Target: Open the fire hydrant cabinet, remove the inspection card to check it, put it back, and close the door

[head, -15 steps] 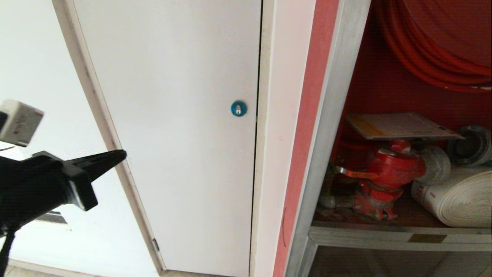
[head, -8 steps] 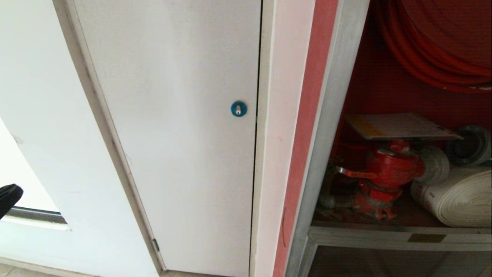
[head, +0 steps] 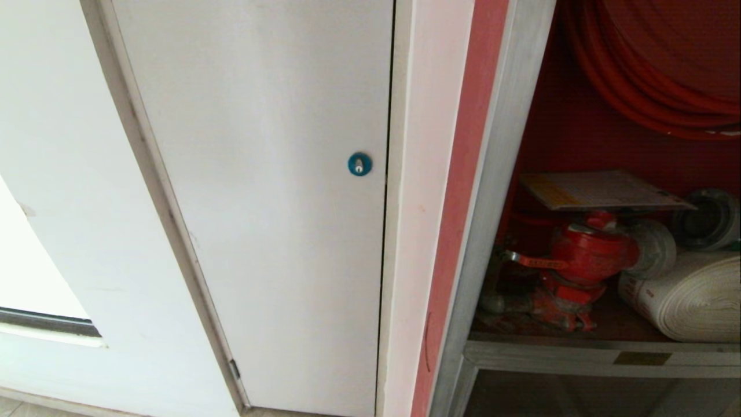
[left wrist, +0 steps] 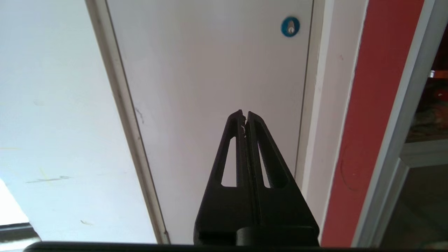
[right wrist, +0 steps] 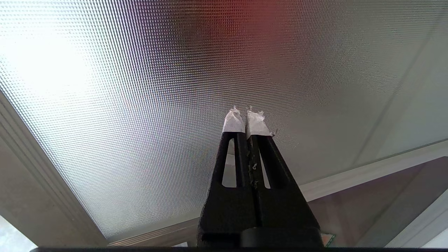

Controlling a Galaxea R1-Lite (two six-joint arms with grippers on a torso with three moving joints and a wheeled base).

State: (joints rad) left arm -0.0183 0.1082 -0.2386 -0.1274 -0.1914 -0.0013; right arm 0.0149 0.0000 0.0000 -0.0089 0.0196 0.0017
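The fire hydrant cabinet stands open at the right of the head view, showing its red inside. The inspection card, white with a yellow band, lies flat on top of the red valve. A white rolled hose lies beside the valve, under the red hose coil. Neither gripper is in the head view. My left gripper is shut and empty, pointing at the plain white door. My right gripper, tips wrapped in white tape, is shut and empty in front of the door's textured glass and silver frame.
A plain white door with a round blue lock fills the middle of the head view. A white and pink wall strip separates it from the cabinet. The cabinet's lower shelf rail crosses below the valve.
My left arm, in the head view's left side a second ago, has dropped down and left that view. The cabinet, card and white door have not moved.
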